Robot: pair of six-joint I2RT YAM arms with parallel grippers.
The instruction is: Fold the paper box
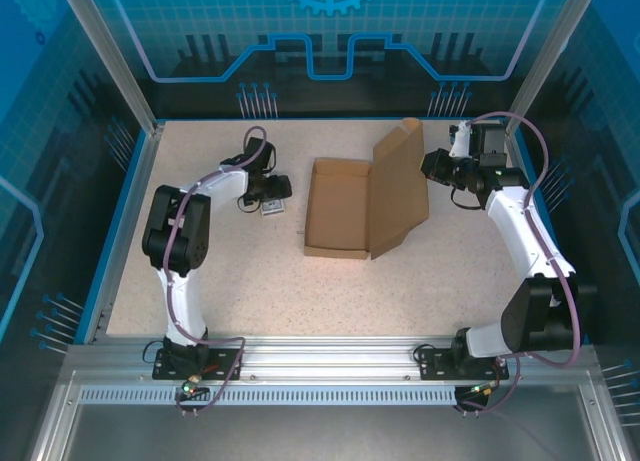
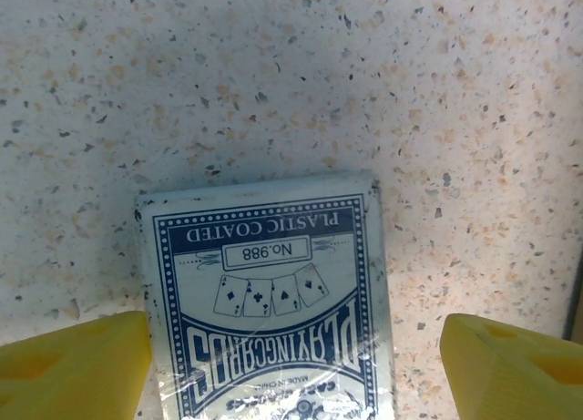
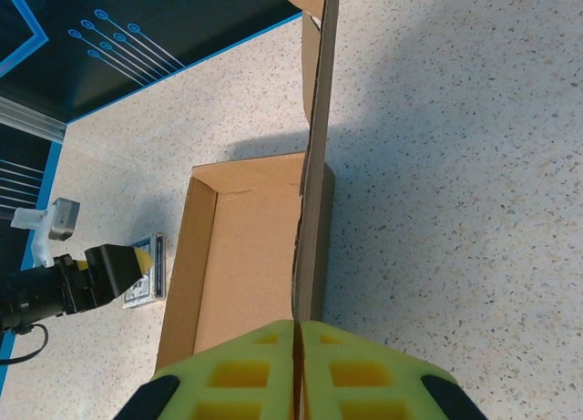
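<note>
The paper box (image 1: 338, 211) walls are standing; the right gripper (image 3: 298, 333) is pinching the raised lid (image 3: 321, 119) ahead of it. The left gripper (image 2: 291, 347) is hanging open

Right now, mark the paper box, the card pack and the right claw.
paper box (image 1: 338, 209): top external view, bare floor of its tray.
card pack (image 2: 264, 292): left wrist view, middle of its printed face.
right claw (image 3: 298, 338): right wrist view, seam between its yellow fingertips, shut on the box's lid edge.
</note>
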